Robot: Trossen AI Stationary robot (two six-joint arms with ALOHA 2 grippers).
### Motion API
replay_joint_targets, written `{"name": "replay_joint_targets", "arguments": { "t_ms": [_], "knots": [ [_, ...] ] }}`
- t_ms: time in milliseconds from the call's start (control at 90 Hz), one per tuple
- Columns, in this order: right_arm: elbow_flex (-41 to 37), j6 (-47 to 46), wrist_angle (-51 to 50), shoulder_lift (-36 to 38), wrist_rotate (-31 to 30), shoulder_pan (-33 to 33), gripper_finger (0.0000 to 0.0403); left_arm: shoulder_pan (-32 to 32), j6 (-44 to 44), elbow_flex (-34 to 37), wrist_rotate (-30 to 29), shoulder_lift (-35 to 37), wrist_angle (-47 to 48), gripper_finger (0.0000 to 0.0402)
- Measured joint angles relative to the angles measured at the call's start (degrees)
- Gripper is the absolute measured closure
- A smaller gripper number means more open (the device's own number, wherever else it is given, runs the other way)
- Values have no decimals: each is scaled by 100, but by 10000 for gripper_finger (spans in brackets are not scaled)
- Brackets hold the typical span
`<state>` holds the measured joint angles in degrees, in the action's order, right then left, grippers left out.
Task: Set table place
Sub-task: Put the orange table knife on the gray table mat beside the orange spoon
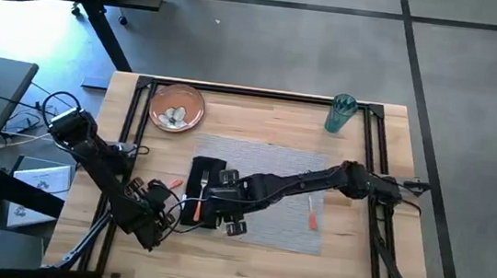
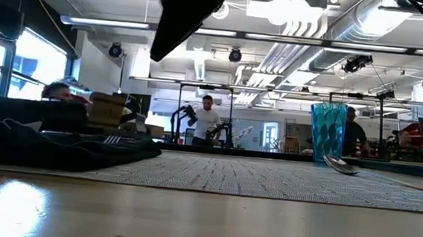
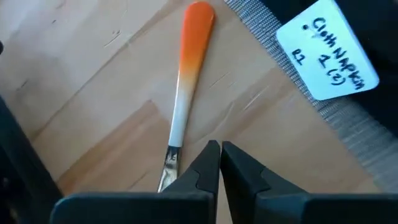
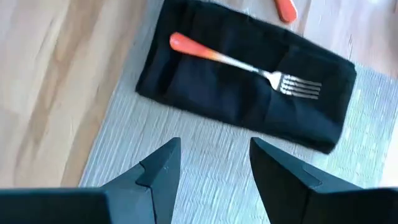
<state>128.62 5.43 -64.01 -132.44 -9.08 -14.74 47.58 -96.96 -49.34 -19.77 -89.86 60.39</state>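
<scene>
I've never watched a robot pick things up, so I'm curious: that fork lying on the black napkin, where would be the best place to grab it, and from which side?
Probably by the orange handle, from straight above. The fork lies flat on the black napkin, so nothing can get beneath it; fingers would straddle the slim handle across its width. The open right gripper hovers over the placemat beside the napkin.

You see the placemat [image 1: 266, 192] at the centre of the table [image 1: 346, 265]. The napkin [image 1: 205, 190] lies at its nine o'clock edge, a fork [image 4: 249, 66] on top. The plate [image 1: 176, 107] sits at eleven o'clock, the cup [image 1: 340, 113] at one o'clock.
</scene>
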Motion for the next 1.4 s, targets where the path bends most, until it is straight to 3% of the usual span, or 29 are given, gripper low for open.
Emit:
{"name": "replay_joint_targets", "arguments": {
  "t_ms": [333,544,878,1100,1400],
  "knots": [
    [-2,373,-545,330,755,452,231,-704,1363,339,715,655,-30,277],
    [-9,471,-581,289,939,659,231,-836,1612,1090,1278,826,-561,258],
    [-9,557,-452,284,944,680,231,-831,2040,1544,1173,850,-1078,282],
    [-9,557,-368,280,931,680,231,-786,2057,1726,1118,872,-1379,388],
    [-11,514,-470,280,866,680,231,-438,1614,1500,651,834,-1065,401]
  ]
}}
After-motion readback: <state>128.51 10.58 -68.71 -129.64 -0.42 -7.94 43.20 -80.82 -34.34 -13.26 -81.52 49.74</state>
